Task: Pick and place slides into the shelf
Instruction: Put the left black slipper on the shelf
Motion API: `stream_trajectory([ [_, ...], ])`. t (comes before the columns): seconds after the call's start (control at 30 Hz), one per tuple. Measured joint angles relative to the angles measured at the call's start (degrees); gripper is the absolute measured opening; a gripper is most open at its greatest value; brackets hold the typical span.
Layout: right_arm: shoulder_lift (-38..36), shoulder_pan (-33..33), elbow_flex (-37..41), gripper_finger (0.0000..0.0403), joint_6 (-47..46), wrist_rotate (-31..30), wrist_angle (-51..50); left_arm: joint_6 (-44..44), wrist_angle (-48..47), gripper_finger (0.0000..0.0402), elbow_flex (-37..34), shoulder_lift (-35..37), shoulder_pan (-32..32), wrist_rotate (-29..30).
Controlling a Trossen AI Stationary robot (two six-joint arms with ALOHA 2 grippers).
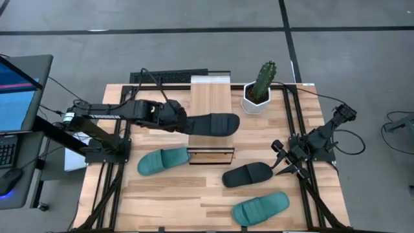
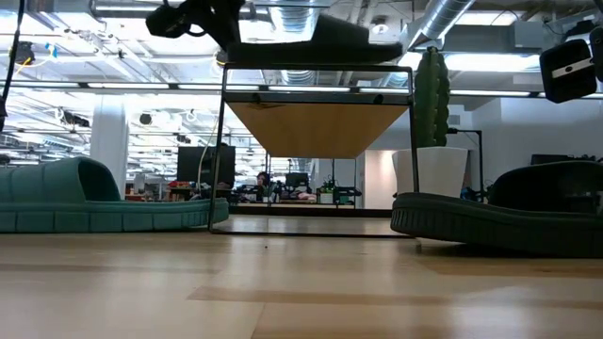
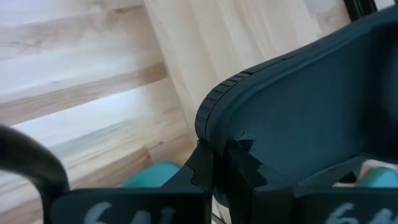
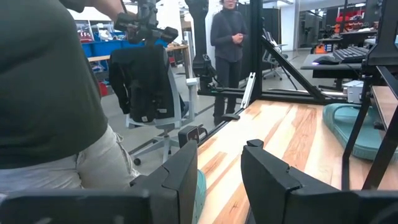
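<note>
Black slide [image 1: 210, 123] sticks out from the left gripper [image 1: 176, 117], heel clamped in the fingers [image 3: 205, 168], toe lying across the shelf [image 1: 210, 97] top near its front end. In low view the slide [image 2: 311, 42] sits at the level of the shelf's top rail [image 2: 316, 68]; contact w/ the plank can't be told. Teal slide [image 1: 163, 161] lies on the table [image 1: 168, 200] just left of the shelf's front, 2nd black slide [image 1: 248, 174] just right of it, 2nd teal slide [image 1: 261, 208] farther front-right. Cactus pot [image 1: 257, 97] stands right of the shelf, close. Right gripper [image 1: 283, 162] waits well right of the shelf, fingers [image 4: 264, 171] apart, holding nothing.
</note>
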State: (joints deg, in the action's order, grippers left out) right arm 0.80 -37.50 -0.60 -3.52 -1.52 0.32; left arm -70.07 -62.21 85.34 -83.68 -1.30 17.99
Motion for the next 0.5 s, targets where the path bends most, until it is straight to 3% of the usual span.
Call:
stream_trajectory([
  [0.23,0.0,0.0,0.0,0.0113,0.0,0.0,0.0,-2.3,-1.9,0.0000,0.0,-1.7,-1.5,1.8],
  [0.5,0.0,0.0,0.0,0.0113,0.0,0.0,0.0,-2.2,-1.0,0.0000,0.0,-4.7,-2.3,-1.2],
])
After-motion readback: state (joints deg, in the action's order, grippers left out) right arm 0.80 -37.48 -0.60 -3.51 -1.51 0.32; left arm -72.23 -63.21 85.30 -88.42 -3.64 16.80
